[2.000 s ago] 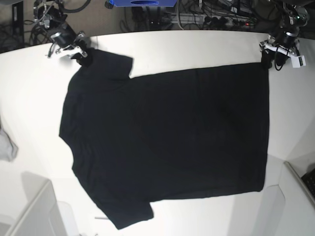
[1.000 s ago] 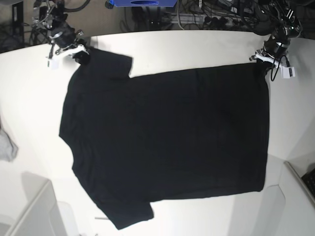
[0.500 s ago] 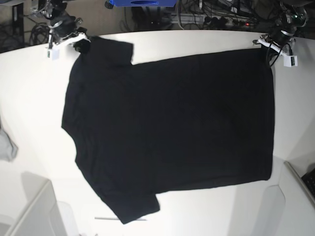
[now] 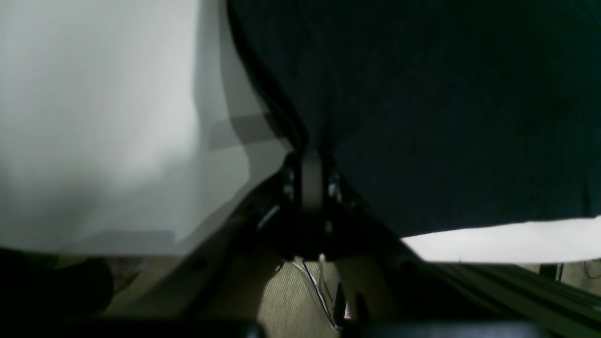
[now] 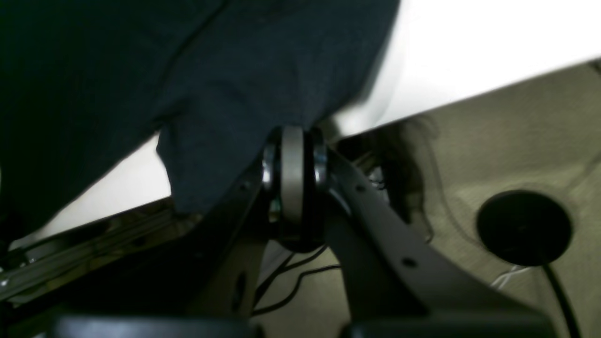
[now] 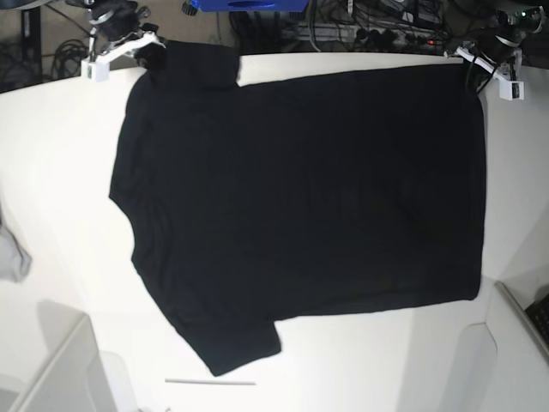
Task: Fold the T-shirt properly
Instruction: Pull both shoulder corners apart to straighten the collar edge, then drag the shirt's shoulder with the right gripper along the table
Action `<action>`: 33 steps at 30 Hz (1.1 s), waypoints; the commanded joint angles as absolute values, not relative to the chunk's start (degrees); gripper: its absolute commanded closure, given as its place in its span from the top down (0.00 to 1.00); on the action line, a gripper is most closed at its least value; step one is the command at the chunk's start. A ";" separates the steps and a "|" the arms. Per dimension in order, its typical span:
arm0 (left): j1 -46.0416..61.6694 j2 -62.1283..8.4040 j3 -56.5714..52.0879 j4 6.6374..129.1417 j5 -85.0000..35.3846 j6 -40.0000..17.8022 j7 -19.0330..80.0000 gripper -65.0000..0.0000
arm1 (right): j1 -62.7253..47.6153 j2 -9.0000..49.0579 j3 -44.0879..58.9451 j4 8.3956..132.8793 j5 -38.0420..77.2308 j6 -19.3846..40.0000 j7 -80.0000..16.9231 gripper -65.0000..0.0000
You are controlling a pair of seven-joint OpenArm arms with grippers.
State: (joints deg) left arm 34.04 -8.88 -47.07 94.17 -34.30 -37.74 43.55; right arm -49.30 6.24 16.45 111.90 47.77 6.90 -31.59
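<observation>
I have the T-shirt spread flat, plain black side up, across most of the tabletop, with its upper edge drawn near the far edge of the tabletop and only the far left sleeve overhanging it. The right gripper is clamped on the sleeve corner at the far left corner of the tabletop; the right wrist view shows its jaws closed on a pinch of the dark fabric. The left gripper is clamped on the hem corner at the far right corner; the left wrist view shows the jaws together with the cloth running out of them. I judge the garment to be light, soft and limp: it offers no stiffness, drapes over any edge, and follows whichever corner is pulled. It is not fragile, but a thin pinch of cotton can slide out of the jaws under a sharp tug. Corners, hem and sleeve seams are the correct holding points; the middle of the panel gives only a loose bunch. Both held corners sit at or past the far edge, so there is no room to pull farther that way; any fold must travel toward the near edge. A strip of bare tabletop is open along the left edge and the near edge. A small grey cloth lies at the left edge, well apart from the garment. Raised white fixtures stand at the near corners.
</observation>
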 commanded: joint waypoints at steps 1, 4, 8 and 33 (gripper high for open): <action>34.95 -9.80 -47.69 95.08 -34.86 -38.02 42.68 0.00 | -49.80 6.81 16.48 113.80 48.48 7.34 -30.37 0.00; 35.30 -9.63 -47.69 96.48 -34.86 -38.11 42.68 0.00 | -48.40 6.73 16.31 114.86 48.66 7.34 -30.73 0.00; 35.30 -9.45 -47.60 101.41 -34.86 -37.76 43.12 0.00 | -45.93 6.73 16.31 114.86 48.66 7.34 -30.81 0.00; 25.10 -8.13 -47.60 104.13 -34.86 -33.36 52.18 0.00 | -24.75 6.64 16.40 114.51 48.75 3.47 -42.95 0.00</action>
